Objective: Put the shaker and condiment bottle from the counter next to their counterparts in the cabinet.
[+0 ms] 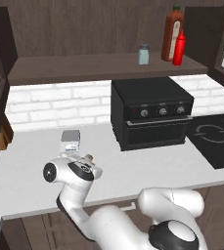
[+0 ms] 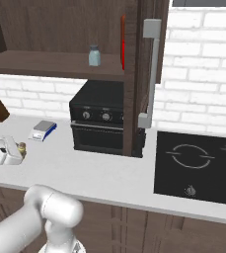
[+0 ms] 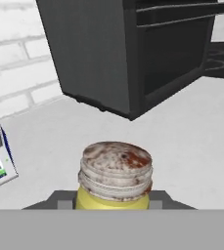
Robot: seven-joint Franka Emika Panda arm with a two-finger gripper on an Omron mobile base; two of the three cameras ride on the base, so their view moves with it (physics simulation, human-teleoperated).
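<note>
End effector [image 3: 114,202] clamped on the shaker [image 3: 115,173], yellow body between the fingers, brown cap up, low over the white surface [image 1: 147,166]. Kitchen scale [image 1: 70,140] just beyond. Black oven [image 1: 150,113] behind. In the cabinet [image 1: 84,29], condiment bottle [image 1: 179,48] beside sauce bottle [image 1: 172,33]; blue-grey shaker [image 1: 143,54] nearby.

Left base view: behind the arm, on its left, facing forward and down over the counter [image 1: 30,166]. Right base view: behind, on its right, same heading. Shared ground: counter, toaster oven [image 1: 150,113], cabinet [image 1: 84,66] shelf, cooktop [image 2: 198,165]. Hand view: low and very near the shaker [image 3: 115,173], facing the oven's left side.
</note>
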